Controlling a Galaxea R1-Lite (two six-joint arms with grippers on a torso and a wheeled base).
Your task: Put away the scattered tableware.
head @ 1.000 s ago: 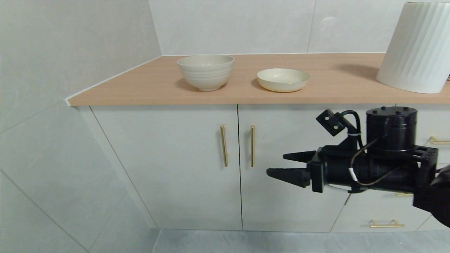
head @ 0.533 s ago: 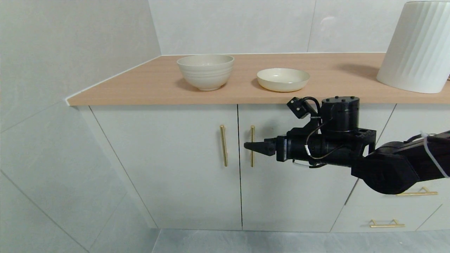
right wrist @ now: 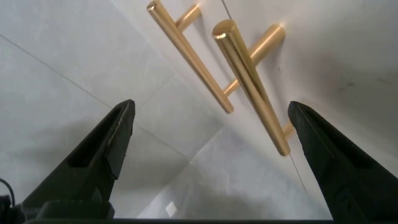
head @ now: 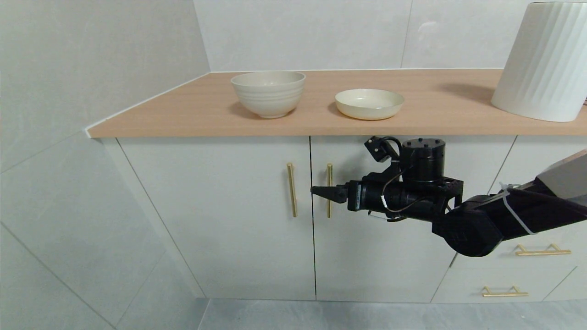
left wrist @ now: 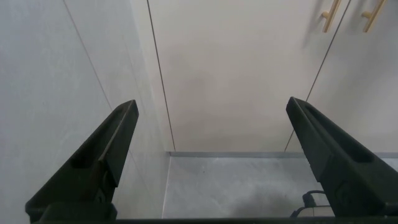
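A deep cream bowl point(head: 268, 94) and a shallow cream dish point(head: 369, 104) stand side by side on the wooden countertop point(head: 183, 114). Below the counter edge, my right gripper point(head: 322, 191) is level with the gold handle point(head: 329, 190) of the right cabinet door, fingers pointing left. In the right wrist view the gripper point(right wrist: 214, 155) is open, and that handle point(right wrist: 249, 87) lines up with the gap between its fingers. The left door's handle point(right wrist: 186, 56) lies just beyond. My left gripper point(left wrist: 214, 155) is open and holds nothing, low before a cabinet door near the floor.
A tall white ribbed cylinder point(head: 545, 59) stands on the counter at the right. The two cabinet doors are closed, and the left one carries its own gold handle point(head: 292, 190). Drawers with gold pulls point(head: 543, 250) sit at the lower right. A tiled wall point(head: 69, 137) closes off the left.
My right gripper has travelled left and slightly up, from the right door's lower right to its handle, and has rolled so its fingers appear edge-on. Bowl and dish have not moved.
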